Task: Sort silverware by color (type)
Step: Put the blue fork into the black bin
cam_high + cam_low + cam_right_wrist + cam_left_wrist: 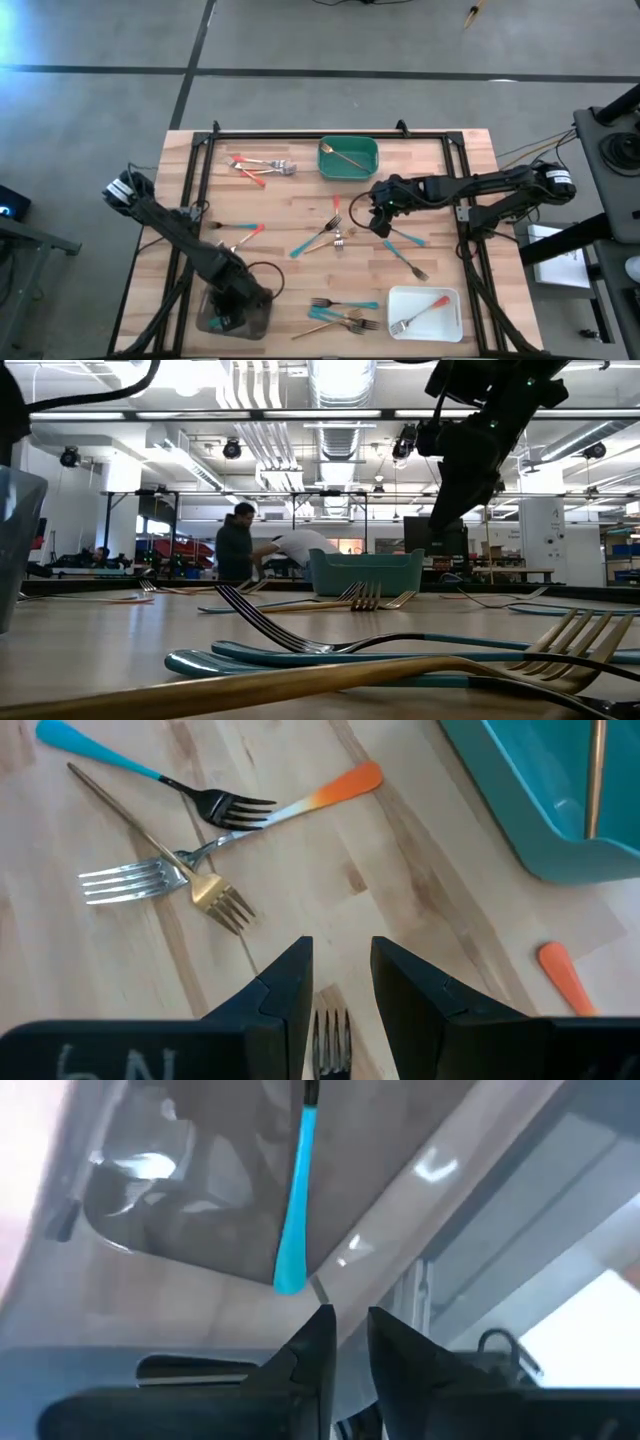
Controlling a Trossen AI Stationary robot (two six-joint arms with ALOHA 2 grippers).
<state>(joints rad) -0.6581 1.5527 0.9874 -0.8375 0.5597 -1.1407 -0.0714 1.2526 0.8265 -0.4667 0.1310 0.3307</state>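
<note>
Teal-handled fork (297,1190) lies in grey tray (180,1230), beyond left jaws.

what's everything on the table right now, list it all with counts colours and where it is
green tray: one, far middle of the table, a gold fork inside
white tray: one, near right corner, a red-handled fork inside
grey tray: one, clear grey, near left, under the left tool, a blue-handled piece inside
loose forks, far left: about three, red handles
loose forks, left middle: two, one blue and one red handle
loose forks, centre: about three, blue, red and gold
loose forks, right of centre: two, blue handles
loose forks, near middle: about four, blue and gold
table: one, light wood
people: two, in the room behind
left tool: over the grey tray, holding nothing
right tool: open, just right of the centre forks
</note>
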